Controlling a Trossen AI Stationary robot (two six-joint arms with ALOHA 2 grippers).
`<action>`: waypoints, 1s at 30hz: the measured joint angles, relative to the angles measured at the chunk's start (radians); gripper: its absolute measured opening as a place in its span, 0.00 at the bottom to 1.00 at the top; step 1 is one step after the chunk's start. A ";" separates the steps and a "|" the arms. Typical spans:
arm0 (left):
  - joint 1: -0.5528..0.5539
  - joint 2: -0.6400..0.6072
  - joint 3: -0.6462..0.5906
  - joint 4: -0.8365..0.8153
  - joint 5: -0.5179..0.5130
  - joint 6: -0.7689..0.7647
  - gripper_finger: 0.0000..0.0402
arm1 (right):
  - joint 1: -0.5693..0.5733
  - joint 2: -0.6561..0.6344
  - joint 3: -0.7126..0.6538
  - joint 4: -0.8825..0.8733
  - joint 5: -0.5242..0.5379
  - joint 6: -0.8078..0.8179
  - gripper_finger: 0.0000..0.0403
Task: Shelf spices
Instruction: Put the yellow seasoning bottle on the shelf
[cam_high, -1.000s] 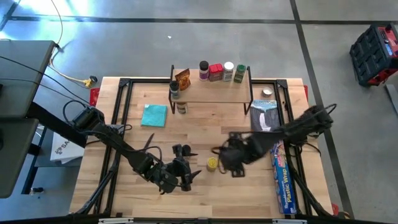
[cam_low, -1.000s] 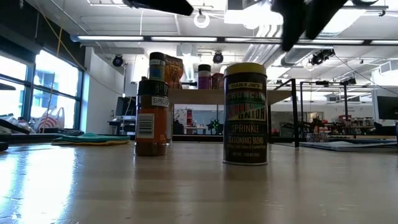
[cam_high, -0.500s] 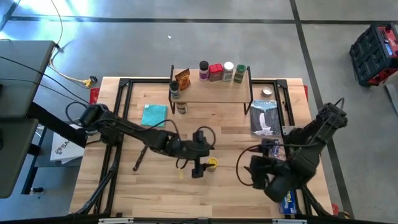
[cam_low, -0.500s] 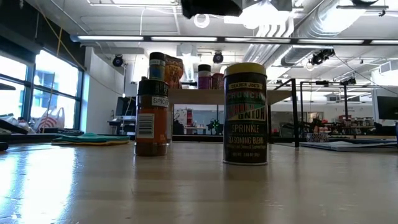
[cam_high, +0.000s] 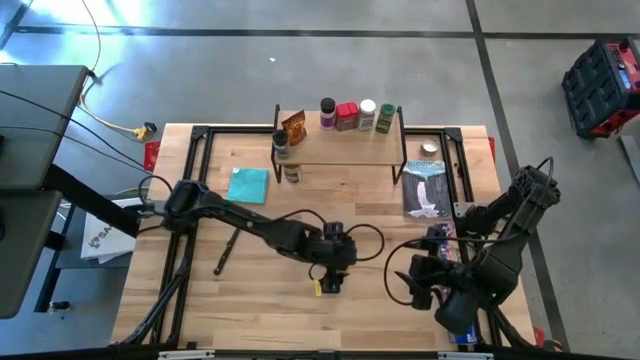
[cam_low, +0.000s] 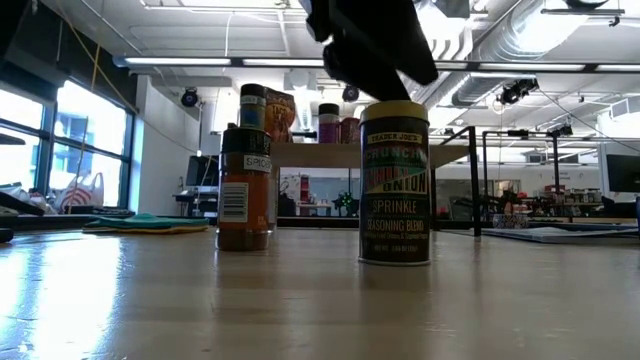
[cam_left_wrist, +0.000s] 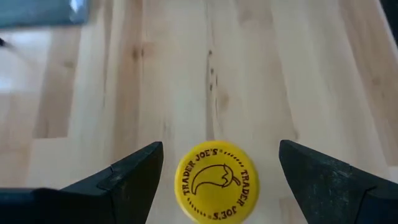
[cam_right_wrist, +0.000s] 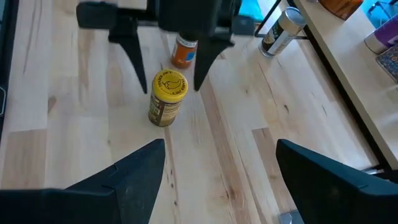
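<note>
From above, the left gripper (cam_high: 331, 272) is seen directly over the yellow-capped jar (cam_right_wrist: 166, 97), mid-table. In the low view the jar stands upright (long axis vertical). In the left wrist view, spread fingers (cam_left_wrist: 127, 177) flank its cap. The right gripper (cam_high: 418, 284), also open, waits to the right. The shelf (cam_high: 345, 146) lies far across bare wood.

Bright overhead ceiling lights, window glare, soft shadows
</note>
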 joint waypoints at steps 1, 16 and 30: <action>0.003 0.007 0.001 -0.001 0.011 -0.005 0.79 | 0.000 0.000 0.000 -0.001 0.002 0.000 0.75; 0.020 0.025 -0.006 -0.062 0.045 -0.035 0.79 | 0.000 0.000 0.000 -0.001 0.004 0.000 0.75; 0.023 0.026 -0.007 -0.064 0.059 -0.045 0.56 | 0.000 0.001 0.000 -0.001 0.006 0.000 0.75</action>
